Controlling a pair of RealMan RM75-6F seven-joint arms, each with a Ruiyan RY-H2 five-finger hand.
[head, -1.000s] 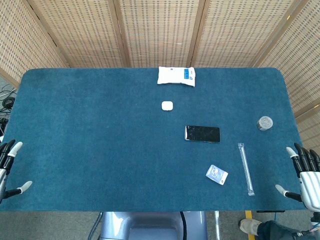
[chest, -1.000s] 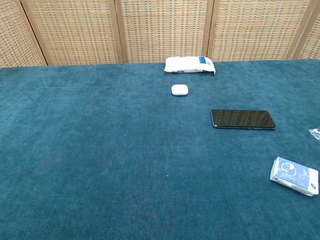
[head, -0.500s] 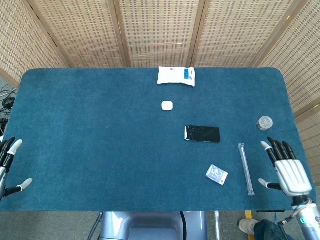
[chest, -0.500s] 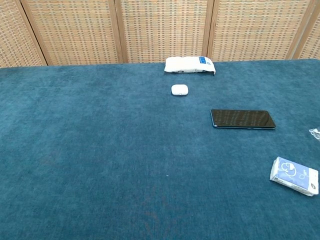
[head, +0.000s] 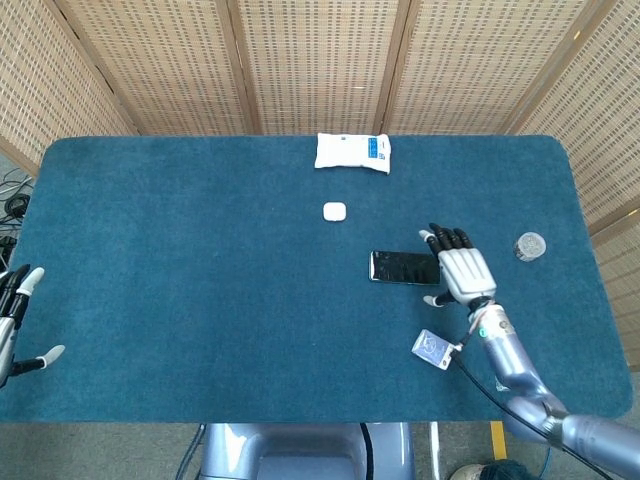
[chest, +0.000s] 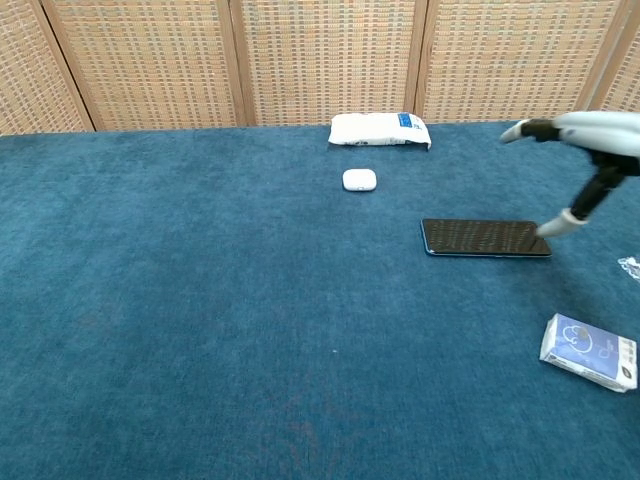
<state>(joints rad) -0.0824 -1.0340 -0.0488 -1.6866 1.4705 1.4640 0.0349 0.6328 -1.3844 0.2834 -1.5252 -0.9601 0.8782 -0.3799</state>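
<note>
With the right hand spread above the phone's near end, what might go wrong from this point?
1. The phone lies flat on the blue cloth, so the right hand, fingers spread, may push it along rather than lift it.
2. The arm passes just beside the small blue-and-white packet and might nudge it.

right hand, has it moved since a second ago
Yes. The right hand has come in from the table's right edge, leftward and away from the robot, and now hovers open by the right end of the phone.
</note>
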